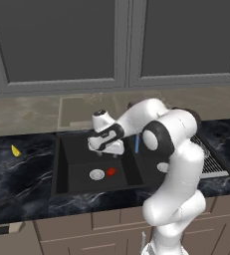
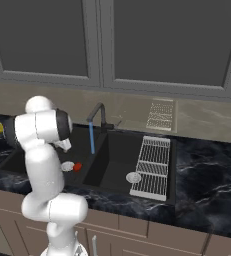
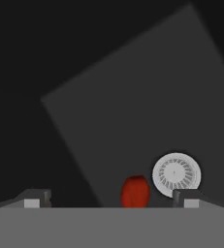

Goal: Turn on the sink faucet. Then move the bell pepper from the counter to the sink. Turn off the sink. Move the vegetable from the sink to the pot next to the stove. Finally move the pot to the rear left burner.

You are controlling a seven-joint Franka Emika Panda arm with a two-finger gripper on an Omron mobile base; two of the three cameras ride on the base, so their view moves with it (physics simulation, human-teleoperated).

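1. My two-finger gripper (image 3: 111, 198) stands spread wide and holds nothing; its dark tips rise on either side of the hand view with free space between them.
2. The small lumpy bright red bell pepper (image 3: 135, 192) lies on the floor of the matte black rectangular double-basin sink (image 1: 61, 164), below my hand and between my fingertips, nearer one tip than the other. It sits just beside the round silver drain ring (image 3: 176, 173); in the left base view I cannot quite tell whether the two touch.
3. From the right base view, a thin blue stream of water (image 2: 92, 139) falls from the slim dark grey gooseneck faucet (image 2: 98, 116), off to the side of my hand rather than onto the pepper.
4. I judge the pepper to be light, firm but hollow, with a waxy skin that is probably slick now it is in a wet basin. Its lumpy, rounded form could roll or squirt out of a pinch taken too high.
5. I would take it across its widest middle, pads on opposite flanks, coming straight down so both fingers (image 3: 36, 198) meet it together. A moderate squeeze should do; too hard may bruise it.
6. The drain ring close by could catch the nearer fingertip, so I would keep that pad clear of it.
7. I can read no brand, label or writing anywhere: the pepper, the basin and the black marble-look counter (image 1: 17, 179) with thin white veins are all plain.
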